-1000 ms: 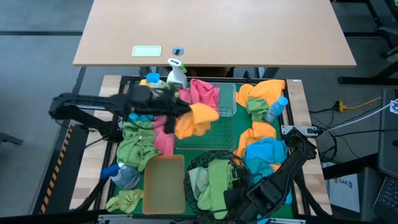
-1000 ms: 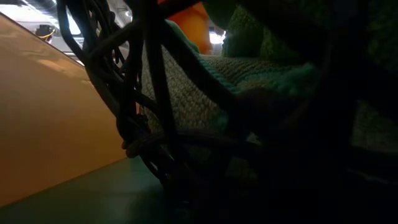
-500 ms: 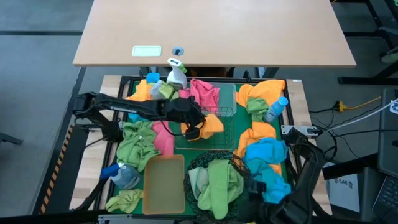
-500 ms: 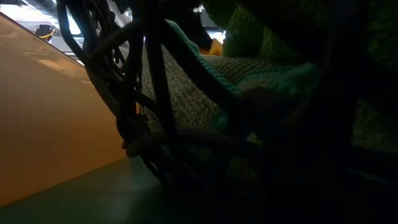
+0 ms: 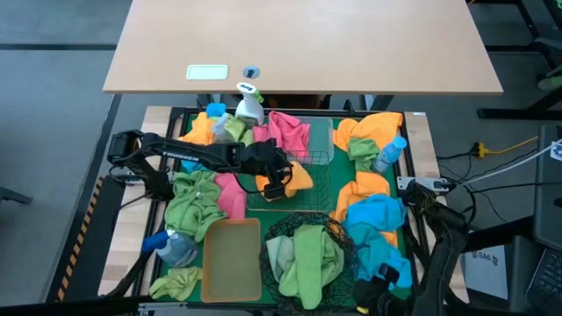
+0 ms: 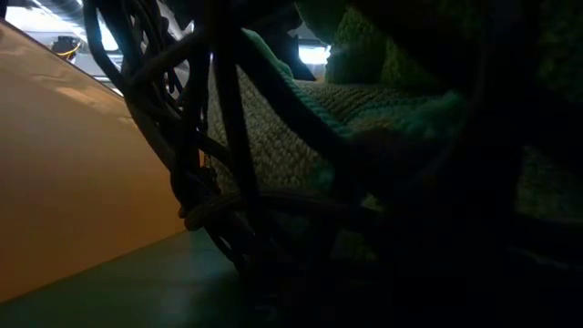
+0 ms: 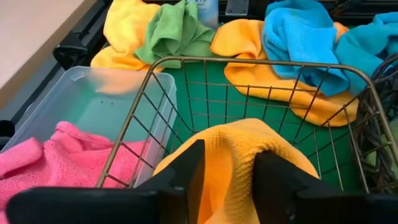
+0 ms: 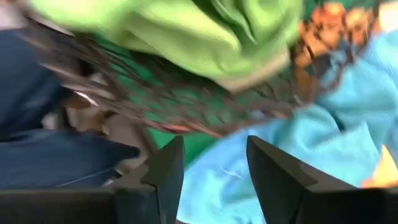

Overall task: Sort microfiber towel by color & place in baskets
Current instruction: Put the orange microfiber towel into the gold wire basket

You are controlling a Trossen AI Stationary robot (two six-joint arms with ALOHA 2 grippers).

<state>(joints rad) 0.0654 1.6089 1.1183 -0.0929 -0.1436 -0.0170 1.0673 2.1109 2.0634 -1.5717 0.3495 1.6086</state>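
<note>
The high view is evenly lit and sharp, with soft shadows. The low view is dim, its round black basket (image 6: pixel 219 137) a backlit silhouette against bright ceiling light. The left wrist view is clear; the right wrist view is smeared with blur.

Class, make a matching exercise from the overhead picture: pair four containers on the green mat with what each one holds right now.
Containers:
1. round black wire-mesh basket
2. tan rectangular bin
3. clear plastic rectangular tub
4. pale wire rectangular basket

Contents:
A. pink towel
B. green towels
C. orange towel draped at its edge
D. nothing

Pairs: 1-B, 2-D, 3-A, 4-C
</note>
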